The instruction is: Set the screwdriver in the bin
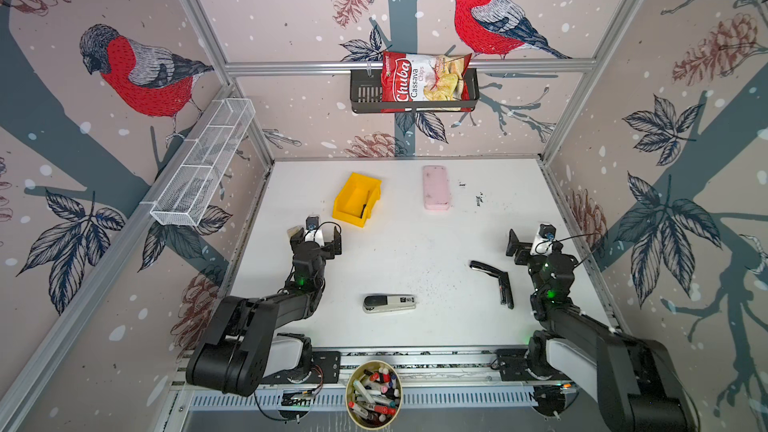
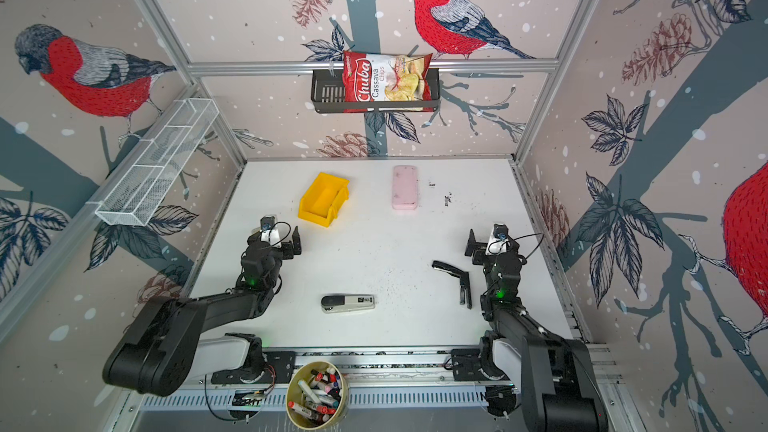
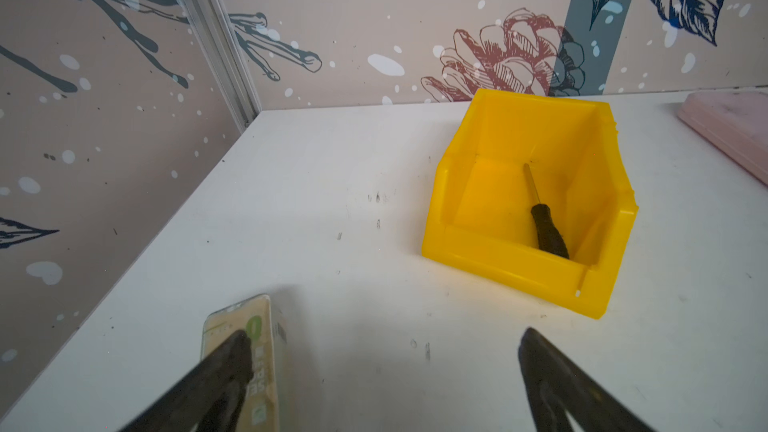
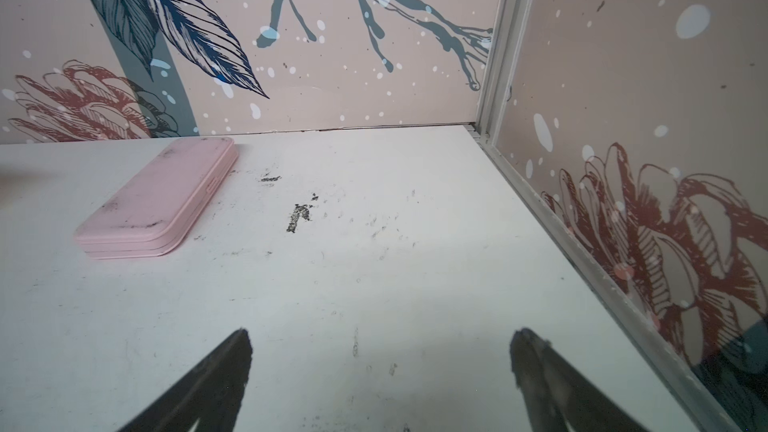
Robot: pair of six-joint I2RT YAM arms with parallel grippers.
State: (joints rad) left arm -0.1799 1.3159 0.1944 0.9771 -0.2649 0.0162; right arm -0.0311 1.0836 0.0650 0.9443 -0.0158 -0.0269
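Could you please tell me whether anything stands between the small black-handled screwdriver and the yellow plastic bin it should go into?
Nothing visible does: the slim black-handled screwdriver with a silver shaft already lies inside the bright yellow plastic bin, handle toward its low front lip.

**benchrat:** ok, headcount time, what's actually in here?

**mika_t:** Staplers: two, a grey-and-black stapler [image 1: 388, 303] low in the middle of the frame and a black stapler [image 1: 506, 290] to its right. One screwdriver [image 3: 548, 232], one yellow bin [image 3: 511, 272], one pink case [image 1: 436, 187].

**benchrat:** and up on the walls?

**mika_t:** One black basket [image 1: 365, 91] at upper middle with one chips bag [image 1: 424, 78], plus one white mesh tray [image 1: 203, 168] at left. One cup [image 1: 347, 394] of markers at bottom centre. They're too jumbled to count. One beige pack [image 3: 266, 313]. Grippers: two, left gripper [image 3: 386, 338] and right gripper [image 4: 380, 336].
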